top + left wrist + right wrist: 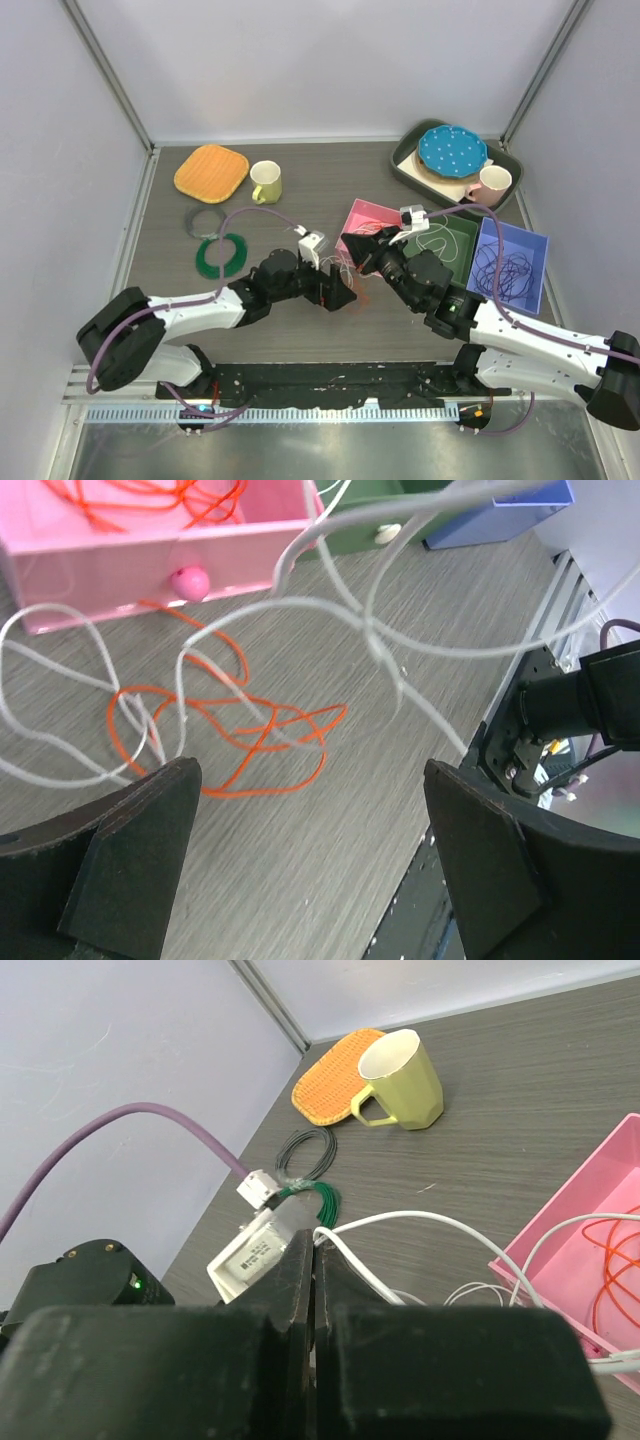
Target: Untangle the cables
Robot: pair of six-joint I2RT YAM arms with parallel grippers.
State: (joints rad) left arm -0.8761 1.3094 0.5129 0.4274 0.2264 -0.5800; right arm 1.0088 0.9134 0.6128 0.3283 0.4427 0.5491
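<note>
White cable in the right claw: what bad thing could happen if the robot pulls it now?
1. The white cable, pinched in the shut right claw, crosses the orange cable; pulling might tighten the tangle instead of freeing it.
2. White loops reach the pink box; they may snag its rim.
3. The left claw is open and holds nothing, so the orange cable could get dragged along.
</note>
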